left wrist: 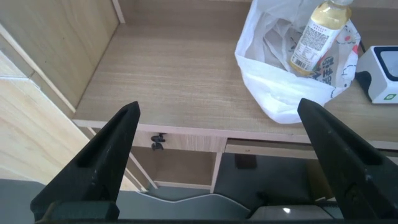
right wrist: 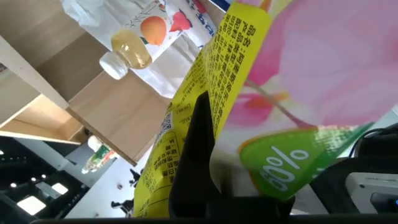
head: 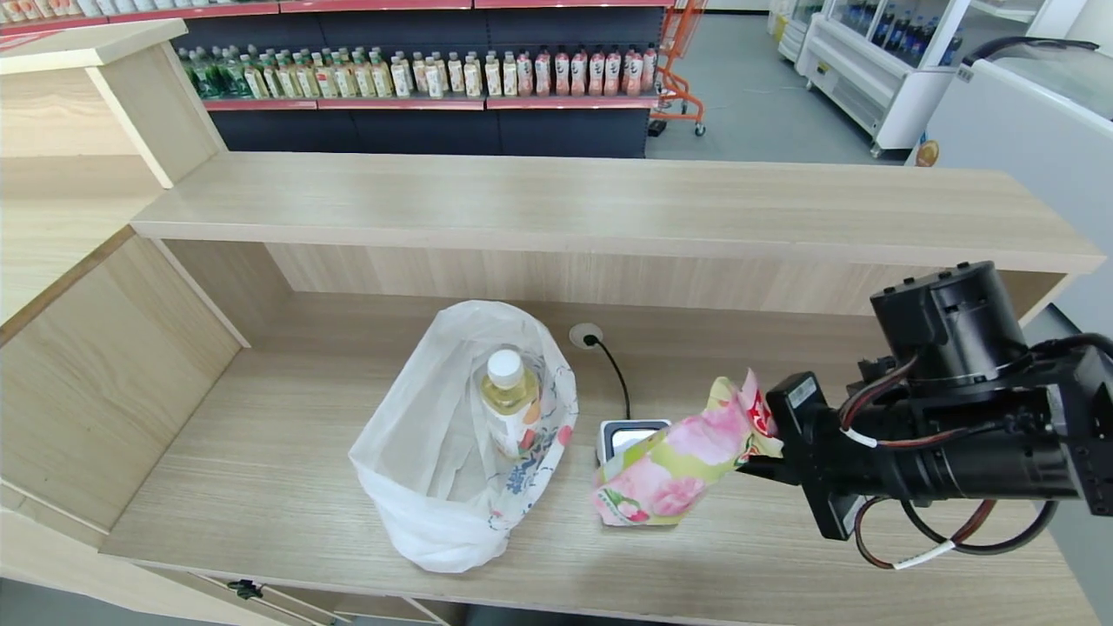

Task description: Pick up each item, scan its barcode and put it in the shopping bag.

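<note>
— Two right fingers [right wrist: 198,149] first: we have them clamped on the top end of the snack packet [head: 674,469], a pink-and-green flowered pouch with a yellow printed back.

— How does our packet hang?

— Tilted, with its lower end down in front of the scanner [head: 630,435]. We cannot tell whether the two touch.

— And around the scanner?

— It sits on the table [head: 261,487], just beside the shopping bag [head: 417,487], on the bag's right. A black cable [head: 616,369] runs from it back to a round port [head: 586,335] in the tabletop.

— What do we see in the bag?

— Its white mouth stands open, and a bottle [head: 509,400] with a white cap and pale yellow drink stands inside, leaning a little.

— Our other side?

— We hold the left fingers [left wrist: 106,162] spread wide with nothing between them, out past the table's near edge, well apart from the bag.

— Farther out?

— A raised wooden ledge [head: 609,200] runs behind the table, and beyond it a shop shelf [head: 417,103] carries a row of bottles.
</note>
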